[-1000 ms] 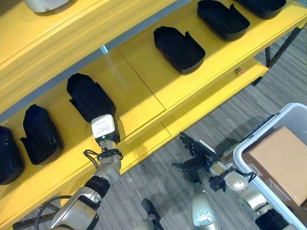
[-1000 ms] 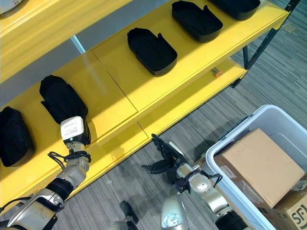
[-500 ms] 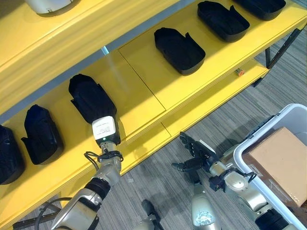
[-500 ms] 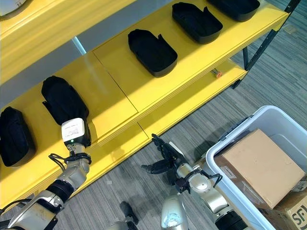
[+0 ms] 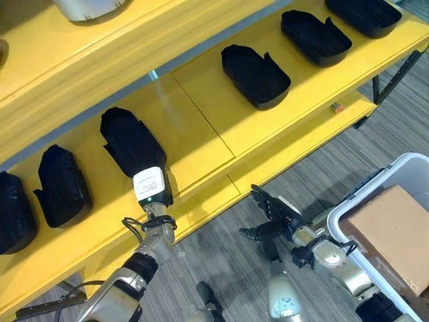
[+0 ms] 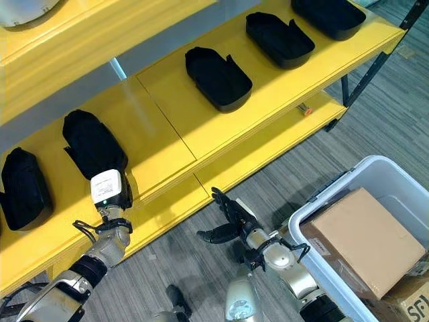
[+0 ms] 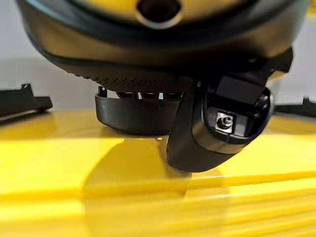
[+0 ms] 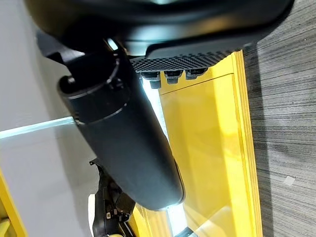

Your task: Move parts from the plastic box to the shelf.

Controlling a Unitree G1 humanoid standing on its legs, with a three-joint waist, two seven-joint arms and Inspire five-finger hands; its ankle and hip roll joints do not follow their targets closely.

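Note:
Yellow shelf (image 5: pixel 201 114) carries a row of black moulded parts. My left hand (image 5: pixel 149 184), white cover on its back, lies at the near end of one black part (image 5: pixel 131 141) close to the shelf's front edge. In the left wrist view that part (image 7: pixel 133 116) rests flat on the shelf just past the hand, and the thumb (image 7: pixel 212 128) hangs beside it. My right hand (image 5: pixel 271 215) hovers over the floor below the shelf, open and holding nothing. The white plastic box (image 5: pixel 410 159) stands at the lower right with a cardboard box (image 5: pixel 392 231) inside.
More black parts lie along the shelf: two to the left (image 5: pixel 62 184) (image 5: pixel 12 215), three to the right (image 5: pixel 255 67) (image 5: pixel 315 28) (image 5: pixel 365 12). A small orange item (image 5: pixel 337 107) sits on the lower ledge. A pale object (image 5: pixel 87 7) stands on the upper shelf.
The whole picture has shifted a little, so the camera moved. My left hand stays at the same black part; my right hand holds its place, open.

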